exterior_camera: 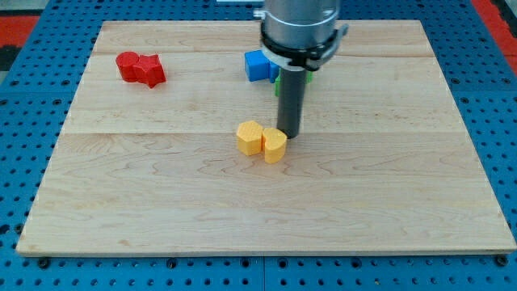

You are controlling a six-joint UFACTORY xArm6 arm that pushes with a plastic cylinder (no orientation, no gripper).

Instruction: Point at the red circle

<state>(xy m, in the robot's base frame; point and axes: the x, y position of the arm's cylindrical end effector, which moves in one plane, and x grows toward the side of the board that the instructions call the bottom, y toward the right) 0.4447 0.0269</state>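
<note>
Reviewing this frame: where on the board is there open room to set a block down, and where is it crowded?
The wooden board is bare across the view's bottom below the two yellow blocks, and along the right side. The left-centre, below the red blocks, is bare too. It is crowded at top centre: the blue block, a green block and my tip, beside the yellow ones.

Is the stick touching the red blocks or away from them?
Away. My tip sits beside the yellow blocks; the red blocks lie far toward the view's left.

Two red blocks, touching side by side as one cluster, glossy, shapes distinct, the circle on the left and the star on the right, lying flat on the tabletop, view's upper left, near top edge
</note>
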